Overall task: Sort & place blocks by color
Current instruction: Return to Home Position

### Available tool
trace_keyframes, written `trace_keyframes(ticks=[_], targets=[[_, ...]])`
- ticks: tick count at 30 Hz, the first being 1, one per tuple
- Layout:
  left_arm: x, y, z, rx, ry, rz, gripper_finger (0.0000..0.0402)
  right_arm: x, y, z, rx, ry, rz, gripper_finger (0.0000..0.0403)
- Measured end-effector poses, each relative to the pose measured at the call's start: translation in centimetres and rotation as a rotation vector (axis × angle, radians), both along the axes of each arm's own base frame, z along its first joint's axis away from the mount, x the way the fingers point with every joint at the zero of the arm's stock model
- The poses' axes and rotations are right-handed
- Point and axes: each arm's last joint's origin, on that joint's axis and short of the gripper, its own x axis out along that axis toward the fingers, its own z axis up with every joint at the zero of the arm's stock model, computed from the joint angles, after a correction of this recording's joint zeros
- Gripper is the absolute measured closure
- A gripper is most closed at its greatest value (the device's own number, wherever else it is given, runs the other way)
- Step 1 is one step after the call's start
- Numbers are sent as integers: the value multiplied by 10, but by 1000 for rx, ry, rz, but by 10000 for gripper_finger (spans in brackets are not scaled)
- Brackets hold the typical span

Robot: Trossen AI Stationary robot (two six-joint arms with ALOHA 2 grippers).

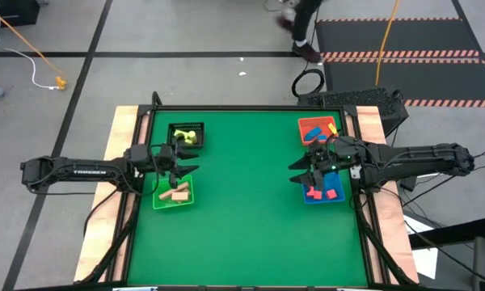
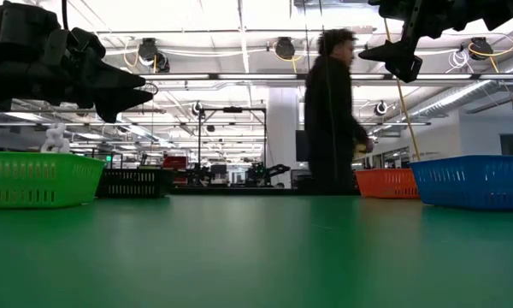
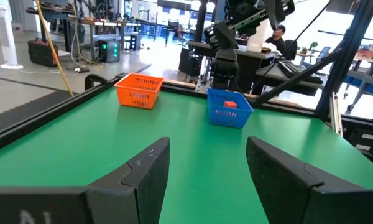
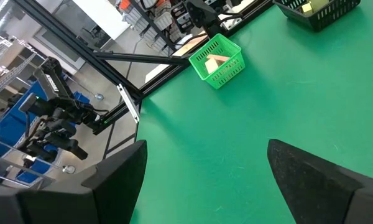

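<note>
The blocks lie in four bins. Yellow-green blocks (image 1: 188, 136) are in the black bin (image 1: 175, 129), and tan blocks (image 1: 176, 192) are in the green bin (image 1: 158, 202). Red blocks (image 1: 321, 192) lie in the blue bin (image 1: 339, 199). A blue block (image 1: 314, 131) and a yellow one are in the red-orange bin (image 1: 304, 123). My left gripper (image 1: 190, 162) (image 3: 208, 149) hangs open above the table between the black and green bins. My right gripper (image 1: 293, 172) (image 4: 205, 149) hangs open just left of the blue bin. Neither holds anything.
The green mat (image 1: 246, 202) between the two pairs of bins is bare. Wooden borders and a black frame run around the table. A person (image 2: 329, 111) walks past behind the far edge. Cables and a yellow cord lie on the floor beyond.
</note>
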Motion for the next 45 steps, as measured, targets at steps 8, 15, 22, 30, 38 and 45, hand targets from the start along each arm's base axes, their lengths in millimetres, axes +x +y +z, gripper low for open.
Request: trace_keyframes(ticks=[8,15,22,30,38,45], targets=[[0,0,0,0,0,1,188,-7,0,2,33,-39,-12,78],[0,0,0,0,-1,1,188,-28,-6,-24,-2,-449,-224,78],[0,0,0,1,-2,1,188,-56,0,-59,-89,-710,-67,78],[0,0,0,1,-2,1,188,-66,3,-51,-158,-812,26,78],[0,0,0,1,-2,1,188,-69,5,-49,-236,-859,65,78],[0,0,0,1,-2,1,188,-69,5,-49,-236,-861,61,78]])
